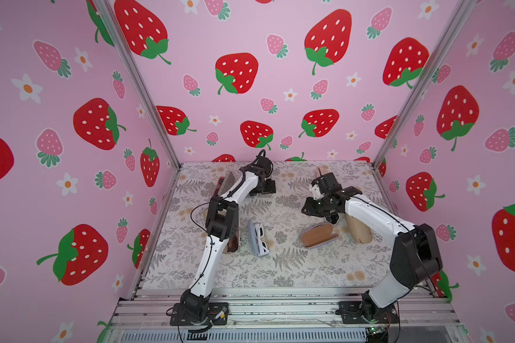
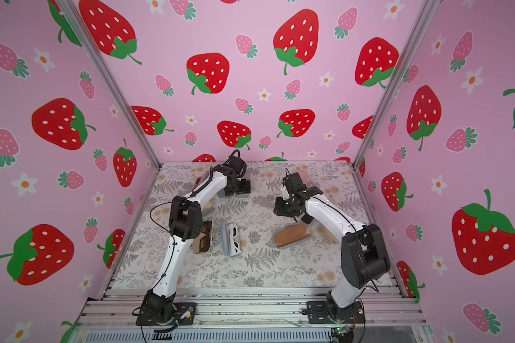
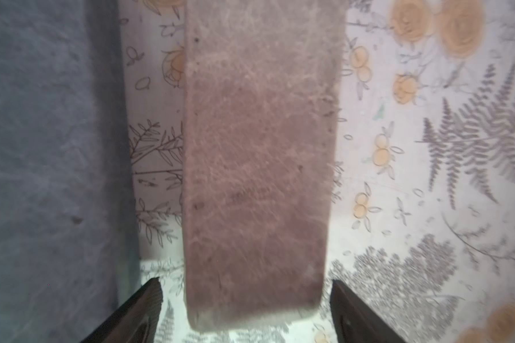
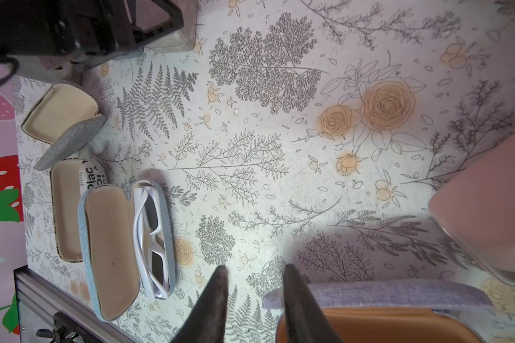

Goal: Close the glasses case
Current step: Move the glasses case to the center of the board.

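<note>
Left wrist view: left hand (image 3: 245,281) wide open astride brown case (image 3: 259,148), not gripping; right hand (image 4: 255,266) part-open, empty.

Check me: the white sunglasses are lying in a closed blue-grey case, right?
Not closed: the blue-grey case with the white sunglasses lying in it is open, its lid standing up, as the right wrist view shows.
</note>
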